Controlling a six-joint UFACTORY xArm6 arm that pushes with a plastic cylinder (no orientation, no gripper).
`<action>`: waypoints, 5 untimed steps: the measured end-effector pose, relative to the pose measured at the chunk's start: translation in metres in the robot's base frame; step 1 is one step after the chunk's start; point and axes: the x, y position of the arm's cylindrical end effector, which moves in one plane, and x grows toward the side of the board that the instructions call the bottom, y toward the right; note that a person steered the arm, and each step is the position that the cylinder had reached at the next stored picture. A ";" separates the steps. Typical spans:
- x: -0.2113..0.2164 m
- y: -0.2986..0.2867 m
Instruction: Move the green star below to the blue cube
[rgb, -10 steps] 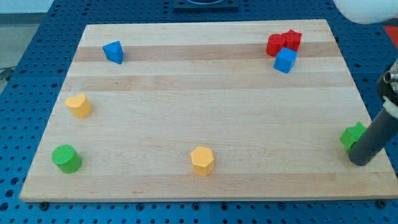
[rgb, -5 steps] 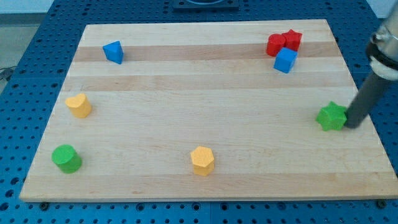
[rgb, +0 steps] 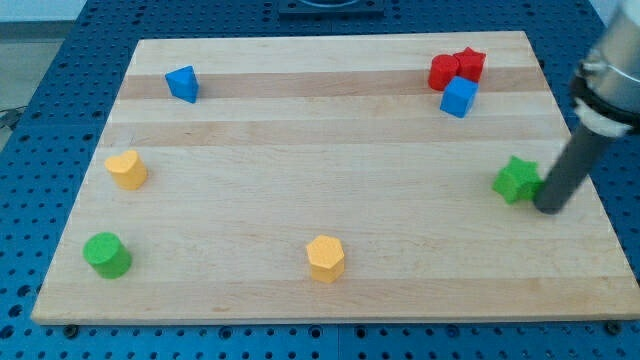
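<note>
The green star (rgb: 516, 179) lies near the board's right edge, about halfway up the view. The blue cube (rgb: 459, 97) sits above it and a little to the left, near the view's top right, touching two red blocks. My tip (rgb: 548, 209) is at the star's lower right side, touching it or very close. The dark rod rises up and to the right from there.
A red block (rgb: 443, 72) and a red star (rgb: 468, 63) sit just above the blue cube. A blue block (rgb: 182, 83) is at top left. A yellow block (rgb: 127, 169), a green cylinder (rgb: 106, 254) and a yellow hexagonal block (rgb: 326, 258) lie left and bottom.
The green star has slid up and to the left along the right edge, pushed by my tip, which moved the same way. The other blocks have not moved.
</note>
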 end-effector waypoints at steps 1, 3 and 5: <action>-0.033 -0.033; 0.003 -0.015; 0.022 -0.012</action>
